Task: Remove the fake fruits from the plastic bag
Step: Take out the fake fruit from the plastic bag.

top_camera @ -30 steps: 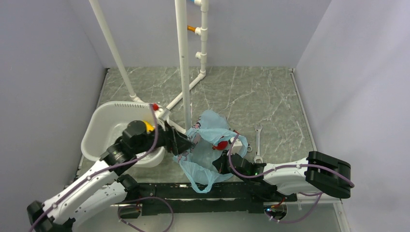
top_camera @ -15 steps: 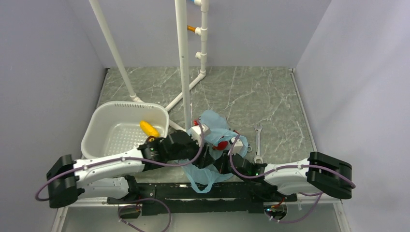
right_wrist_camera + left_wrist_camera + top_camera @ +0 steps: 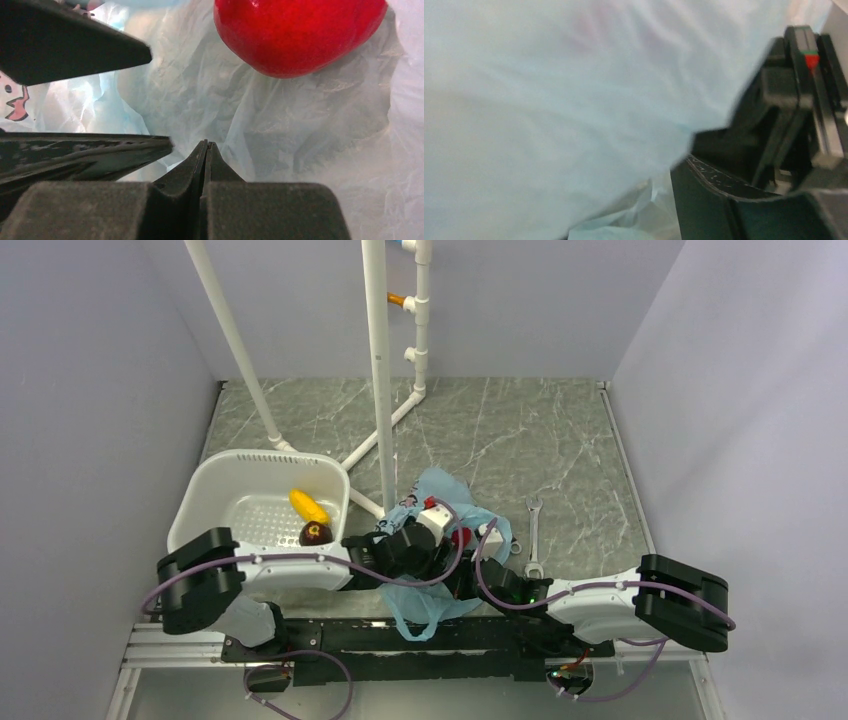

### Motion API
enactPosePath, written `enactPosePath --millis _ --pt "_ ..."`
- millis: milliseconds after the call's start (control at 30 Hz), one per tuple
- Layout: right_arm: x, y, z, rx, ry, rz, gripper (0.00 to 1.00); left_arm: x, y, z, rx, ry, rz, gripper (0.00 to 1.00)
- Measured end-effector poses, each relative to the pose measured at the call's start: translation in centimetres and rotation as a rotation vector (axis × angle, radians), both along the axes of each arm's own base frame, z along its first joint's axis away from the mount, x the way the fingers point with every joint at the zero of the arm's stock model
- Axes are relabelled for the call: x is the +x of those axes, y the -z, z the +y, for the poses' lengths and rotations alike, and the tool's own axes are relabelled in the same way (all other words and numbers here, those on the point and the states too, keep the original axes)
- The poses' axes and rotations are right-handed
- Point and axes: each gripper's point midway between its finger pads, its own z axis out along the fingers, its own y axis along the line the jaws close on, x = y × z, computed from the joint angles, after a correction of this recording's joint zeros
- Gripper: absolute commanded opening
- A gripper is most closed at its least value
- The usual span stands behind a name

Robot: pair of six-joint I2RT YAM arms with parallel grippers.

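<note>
The light-blue plastic bag (image 3: 430, 502) lies crumpled at the table's near middle. The small red fruit (image 3: 460, 537) sits in its mouth and looms large in the right wrist view (image 3: 300, 35). The yellow fruit (image 3: 308, 506) and the maroon fruit (image 3: 316, 533) lie in the white basket (image 3: 205, 502). My left gripper (image 3: 425, 540) is pushed into the bag. Its two dark fingers (image 3: 75, 47) show apart in the right wrist view, so it is open. Bag film (image 3: 574, 100) fills the left wrist view. My right gripper (image 3: 206, 146) is shut, pinching bag film just below the red fruit.
A wrench (image 3: 533, 535) lies right of the bag. White pipes (image 3: 380, 370) stand upright behind the bag, with a slanted one (image 3: 235, 340) behind the basket. The grey walls close in on both sides.
My left arm has swung from over the basket to the right and down into the bag. The yellow and maroon fruits now show in the basket. The right arm has held still.
</note>
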Motion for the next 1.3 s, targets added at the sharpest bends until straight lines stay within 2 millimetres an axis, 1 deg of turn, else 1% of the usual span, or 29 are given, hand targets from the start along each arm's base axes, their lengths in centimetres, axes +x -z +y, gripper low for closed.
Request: enactPosePath --millis 133,333,433,533,633,767,933,1000,1167,1233,1300 --pt "0.0 0.0 0.0 0.001 0.000 0.000 0.00 1.3 0.3 -1.1 0.030 -0.022 -0.026 0.73" --pt "0.0 0.0 0.0 0.003 0.000 -0.001 0.00 3.4 -1.0 -2.9 0.026 -0.055 -0.070 0.78" --pt "0.0 0.0 0.0 0.003 0.000 -0.001 0.00 4.6 -1.6 -3.5 0.029 -0.065 -0.092 0.81" --pt "0.0 0.0 0.0 0.003 0.000 -0.001 0.00 5.2 -1.7 -3.7 0.026 -0.060 -0.100 0.83" --pt "0.0 0.0 0.0 0.003 0.000 -0.001 0.00 5.6 -1.5 -3.9 0.018 -0.053 -0.091 0.84" --pt "0.0 0.0 0.0 0.002 0.000 -0.001 0.01 6.3 -0.6 -4.0 0.028 -0.051 -0.070 0.84" --pt "0.0 0.0 -0.1 0.001 0.000 -0.001 0.01 8.1 0.2 -4.6 0.042 -0.055 -0.057 0.84" --pt "0.0 0.0 -0.1 0.001 0.000 -0.001 0.00 8.6 0.5 -5.0 0.045 -0.057 -0.056 0.84" --pt "0.0 0.0 -0.1 0.001 0.000 -0.001 0.01 8.9 1.6 -5.4 0.062 -0.047 -0.052 0.80" --pt "0.0 0.0 -0.1 0.002 0.000 0.000 0.00 9.0 2.0 -5.4 0.075 -0.042 -0.052 0.77" --pt "0.0 0.0 -0.1 0.002 0.000 0.000 0.01 9.2 2.3 -5.4 0.081 -0.039 -0.051 0.69"
